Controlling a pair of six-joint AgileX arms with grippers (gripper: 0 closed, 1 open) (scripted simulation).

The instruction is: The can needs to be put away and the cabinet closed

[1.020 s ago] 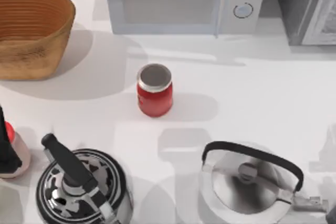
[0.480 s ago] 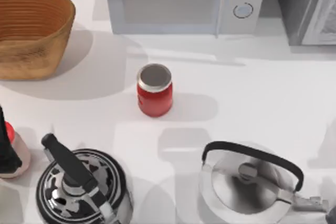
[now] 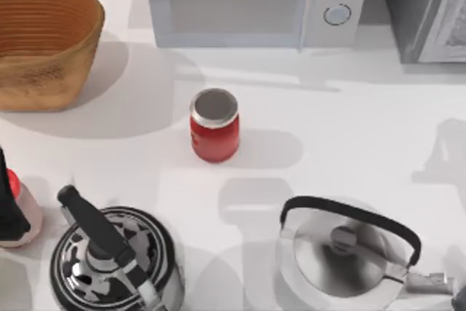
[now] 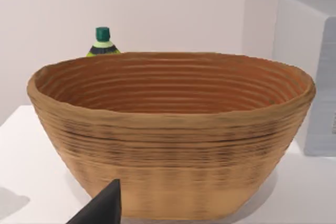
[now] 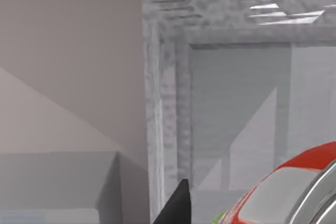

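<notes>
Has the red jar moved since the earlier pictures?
No. The red jar stands in the same place below the microwave.

L gripper [image 3: 9, 213]: dark, at left edge of table, toward front corner, low over tabletop. L arm idle.

R gripper [image 5: 226, 216]: raised, wrist cam pointing level. One dark finger [image 5: 178, 208] seen in R wrist view, tip pointing away from cam. Can [image 5: 294, 192] sits right against the finger's inner side, close to cam, looks clamped in jaws.
</notes>
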